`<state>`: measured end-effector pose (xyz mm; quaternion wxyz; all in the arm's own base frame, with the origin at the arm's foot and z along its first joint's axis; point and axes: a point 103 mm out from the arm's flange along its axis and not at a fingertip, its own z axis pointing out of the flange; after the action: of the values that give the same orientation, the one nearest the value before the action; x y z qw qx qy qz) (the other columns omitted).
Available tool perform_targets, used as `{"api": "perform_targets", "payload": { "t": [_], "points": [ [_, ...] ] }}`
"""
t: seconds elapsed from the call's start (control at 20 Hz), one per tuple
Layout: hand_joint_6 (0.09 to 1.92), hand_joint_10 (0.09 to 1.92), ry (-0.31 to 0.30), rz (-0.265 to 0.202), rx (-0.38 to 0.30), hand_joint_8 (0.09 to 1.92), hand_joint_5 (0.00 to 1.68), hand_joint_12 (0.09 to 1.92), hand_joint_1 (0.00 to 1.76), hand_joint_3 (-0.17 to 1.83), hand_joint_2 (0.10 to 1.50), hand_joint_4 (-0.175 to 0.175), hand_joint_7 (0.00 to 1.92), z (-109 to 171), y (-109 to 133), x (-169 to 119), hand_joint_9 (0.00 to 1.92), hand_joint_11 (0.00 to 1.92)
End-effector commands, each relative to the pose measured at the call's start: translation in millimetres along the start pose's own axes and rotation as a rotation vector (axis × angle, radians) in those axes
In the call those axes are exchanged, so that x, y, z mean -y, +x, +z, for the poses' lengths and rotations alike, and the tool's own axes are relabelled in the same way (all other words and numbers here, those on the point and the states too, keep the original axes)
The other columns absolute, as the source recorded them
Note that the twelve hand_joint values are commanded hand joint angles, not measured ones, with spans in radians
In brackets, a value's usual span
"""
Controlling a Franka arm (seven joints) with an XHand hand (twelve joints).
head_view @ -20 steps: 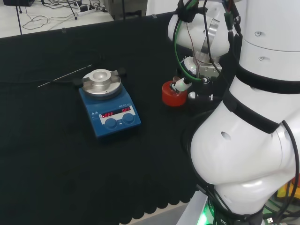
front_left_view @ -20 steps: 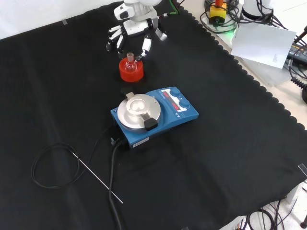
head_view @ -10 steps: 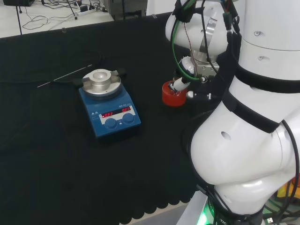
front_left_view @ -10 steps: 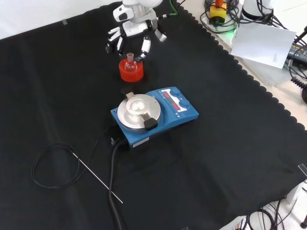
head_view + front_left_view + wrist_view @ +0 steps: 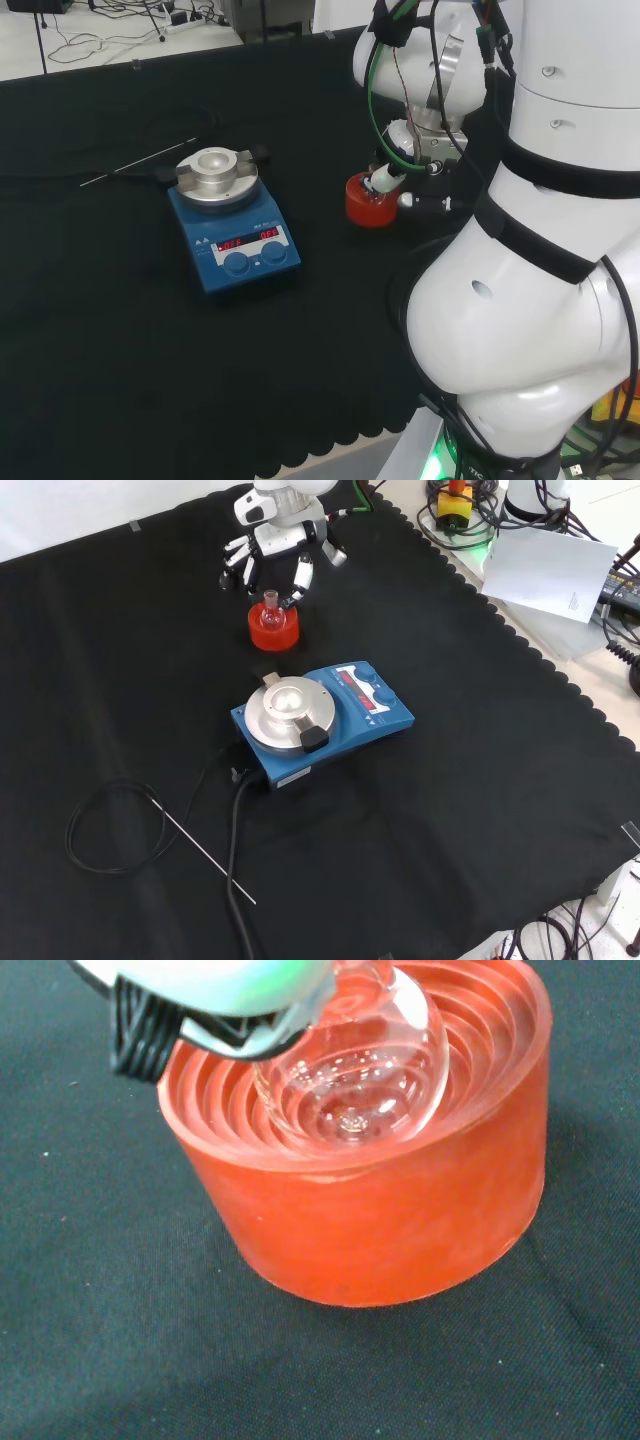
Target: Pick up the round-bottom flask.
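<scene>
I'm seeing the round-bottom flask (image 5: 365,1080) sitting in the red ribbed stand (image 5: 400,1210), bulb looking empty, neck upright right beside my fingers (image 5: 300,578). Hand (image 5: 275,545) is hanging over it w/ fingers partly open, closing around the neck. Blue stirrer plate (image 5: 325,715) is sitting well apart from the fingers.
</scene>
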<state>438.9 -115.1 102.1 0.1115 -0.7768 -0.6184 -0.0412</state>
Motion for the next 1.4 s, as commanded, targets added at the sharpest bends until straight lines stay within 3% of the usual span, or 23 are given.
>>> {"api": "perform_targets", "payload": {
  "t": [0.05,0.1,0.15,0.3,0.5,0.75,1.15,1.4],
  "points": [
    [0.76,0.65,-0.004,0.0,0.005,0.67,1.07,1.41,1.01,0.6,0.68,0.025,0.29,-2,0,0,0.47,0.1],
    [0.77,0.65,-0.01,-0.002,0.006,0.67,1.12,1.41,1.04,0.56,0.72,0.093,0.29,-3,0,0,0.47,0.1],
    [0.76,0.64,-0.018,-0.006,0.009,0.67,1.16,1.4,1.07,0.55,0.73,0.134,0.3,-4,0,0,0.48,0.11],
    [0.81,0.62,-0.022,-0.009,0.012,0.66,1.2,1.38,1.1,0.69,0.67,0.172,0.34,-7,2,0,0.53,0.15],
    [0.86,0.6,-0.019,-0.009,0.009,0.65,1.2,1.38,1.11,0.77,0.64,0.172,0.36,-10,4,0,0.54,0.17],
    [0.87,0.6,-0.012,-0.018,0.028,0.65,1.2,1.38,1.11,0.79,0.62,0.16,0.36,-39,13,-1,0.55,0.18],
    [0.87,0.6,0.05,-0.001,0.074,0.65,1.21,1.36,1.12,0.82,0.6,0.139,0.35,-89,36,-1,0.55,0.28],
    [0.87,0.6,0.088,-0.008,0.086,0.65,1.21,1.36,1.12,0.83,0.6,0.139,0.34,-107,57,0,0.55,0.3]
  ]
}}
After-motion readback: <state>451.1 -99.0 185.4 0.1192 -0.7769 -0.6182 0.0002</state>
